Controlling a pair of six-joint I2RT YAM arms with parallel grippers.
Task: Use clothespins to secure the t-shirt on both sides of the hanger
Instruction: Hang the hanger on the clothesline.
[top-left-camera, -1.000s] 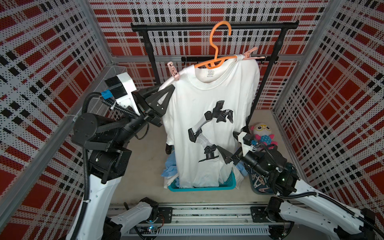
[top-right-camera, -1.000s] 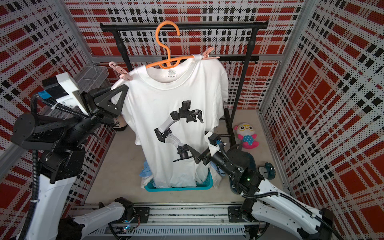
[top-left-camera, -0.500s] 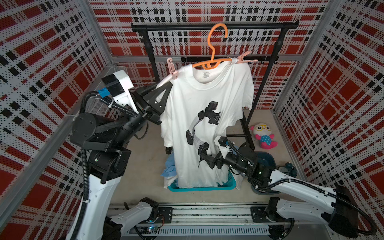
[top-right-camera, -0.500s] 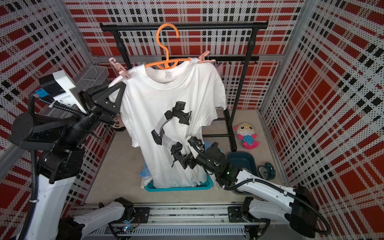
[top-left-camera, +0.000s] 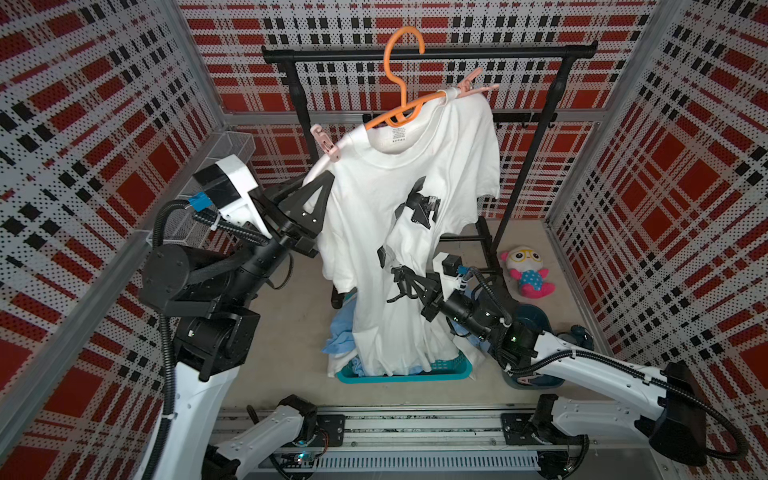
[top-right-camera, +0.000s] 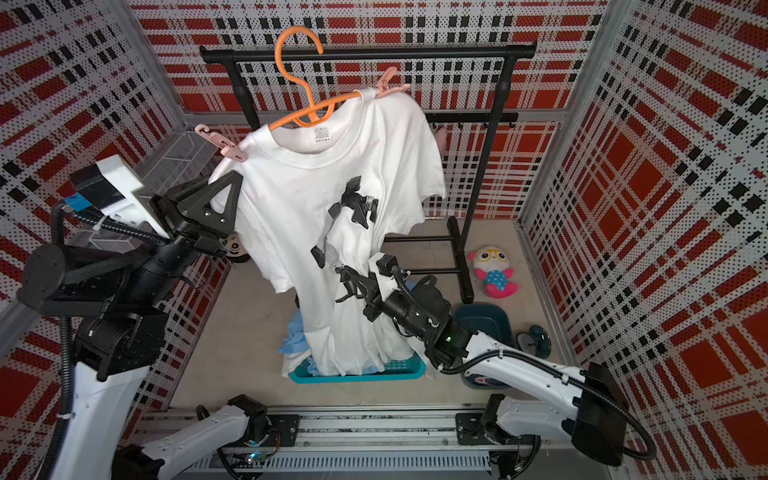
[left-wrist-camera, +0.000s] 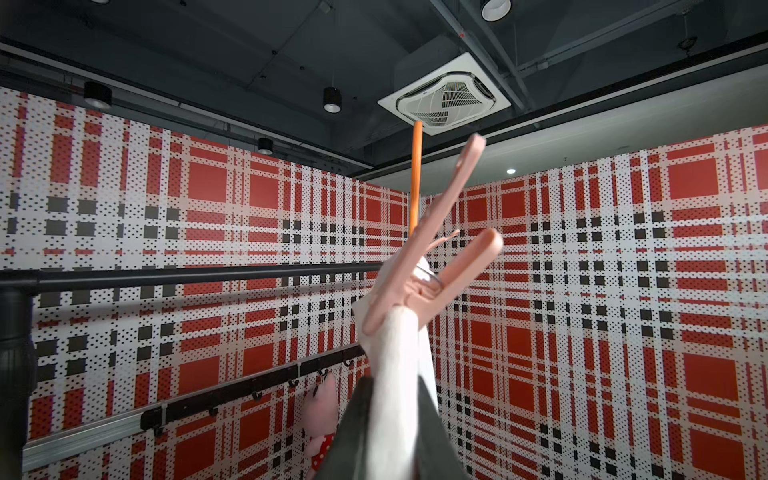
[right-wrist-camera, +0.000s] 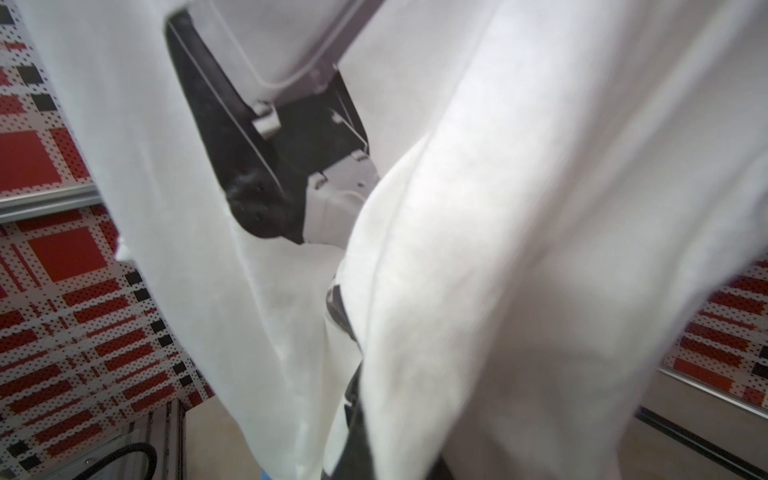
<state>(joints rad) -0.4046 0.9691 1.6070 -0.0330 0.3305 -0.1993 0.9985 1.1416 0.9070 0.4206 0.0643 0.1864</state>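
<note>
The left arm stood tall by the side wall. It bent at the elbow and reached up and forward. The left gripper was squeezed shut on the shoulder of the t-shirt, just below one end of the hanger. The left wrist view showed white cloth pinched between its dark fingers.

The right arm lay low and long over the floor and lifted at the wrist. The right gripper was pushed into the front of the shirt, about halfway down. It was closed tight, and it looked to have a fold of cloth in it. In the right wrist view the shirt covered almost everything.

There was one black rack at the back. One white t-shirt with a black picture hung from a hanger in front of it. The shirt hung crooked, lower on the left arm's side. Its bottom fell into one teal basket with blue clothes in it. The orange hanger was not hooked over the rack's top bar. One soft toy sat on the floor near the rack's foot.

Two pink clothespins were clipped onto the shirt's shoulders. One sat right above the left gripper. The second clothespin sat at the far end of the hanger.
</note>
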